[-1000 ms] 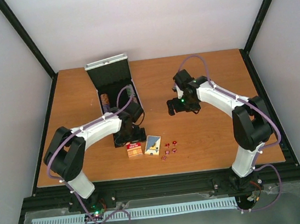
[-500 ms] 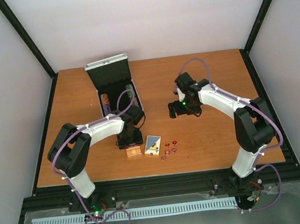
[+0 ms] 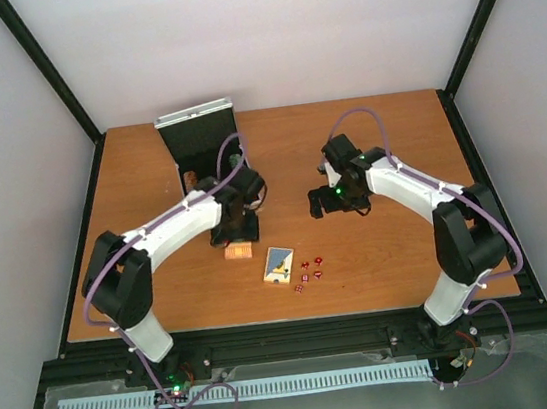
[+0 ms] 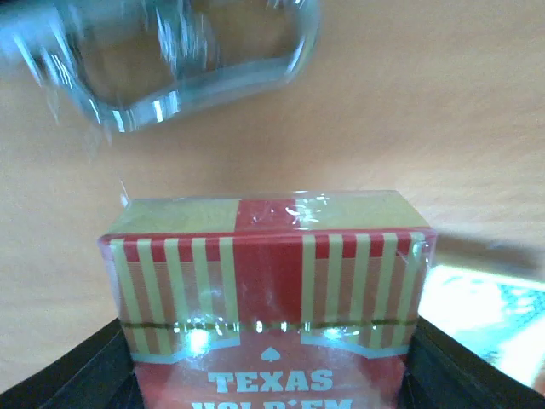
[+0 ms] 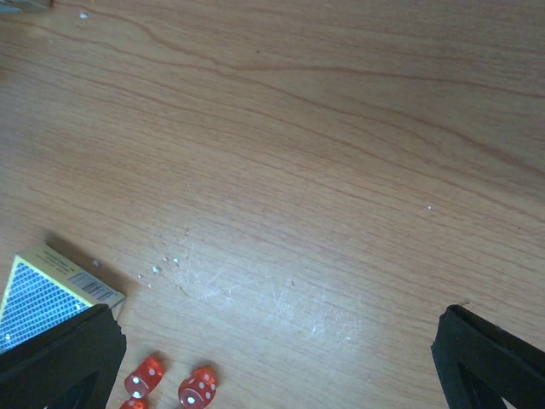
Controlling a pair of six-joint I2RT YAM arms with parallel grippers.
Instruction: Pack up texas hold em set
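The silver briefcase (image 3: 196, 132) stands open at the back left, its lid upright; chip stacks (image 3: 191, 180) show in its base beside my left arm. My left gripper (image 3: 237, 242) is shut on the red card deck (image 3: 239, 253), just in front of the case. In the left wrist view the striped red deck (image 4: 268, 281) fills the space between my black fingers (image 4: 77, 379), with the case's blurred metal handle (image 4: 187, 68) beyond. The blue-yellow deck (image 3: 278, 264) and tiny red dice (image 3: 307, 271) lie on the table. My right gripper (image 3: 318, 202) hovers open above bare wood, with dice (image 5: 197, 388) and the deck (image 5: 51, 294) at its left.
The wooden table (image 3: 375, 131) is bounded by black frame rails at the left, right and front. The left arm's cable loops over the case's base. Bare wood (image 5: 341, 170) lies under the right gripper.
My left gripper has shut on the red deck and carried it back toward the case. The right arm has barely shifted.
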